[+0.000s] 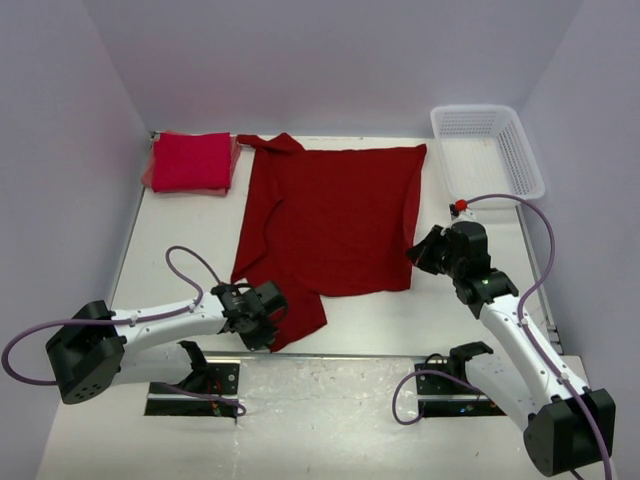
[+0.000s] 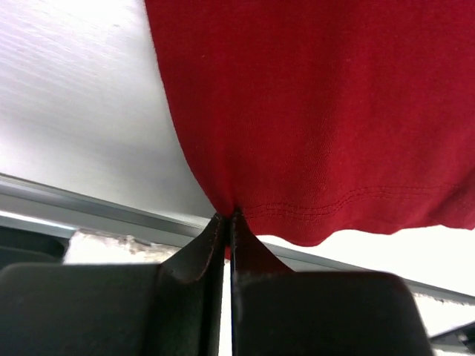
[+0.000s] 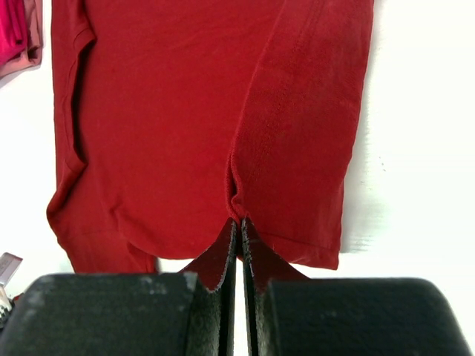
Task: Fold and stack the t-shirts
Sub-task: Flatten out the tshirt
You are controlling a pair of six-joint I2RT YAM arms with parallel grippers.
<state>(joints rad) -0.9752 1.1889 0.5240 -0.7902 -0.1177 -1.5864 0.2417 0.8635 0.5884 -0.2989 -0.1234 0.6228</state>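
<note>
A dark crimson t-shirt (image 1: 330,215) lies spread across the middle of the table, its right side folded inward in a strip (image 3: 312,126). My left gripper (image 1: 271,321) is at the shirt's near left corner, shut on the stitched hem (image 2: 228,216). My right gripper (image 1: 416,252) is at the shirt's right edge, shut on the cloth where the folded strip meets the body (image 3: 239,220). A folded bright red t-shirt (image 1: 192,162) rests at the back left corner, and its edge (image 3: 13,33) also shows in the right wrist view.
A white lattice basket (image 1: 487,150) stands at the back right against the wall. A metal rail (image 1: 350,357) runs along the table's near edge, just in front of the left gripper. Walls close in the table on three sides.
</note>
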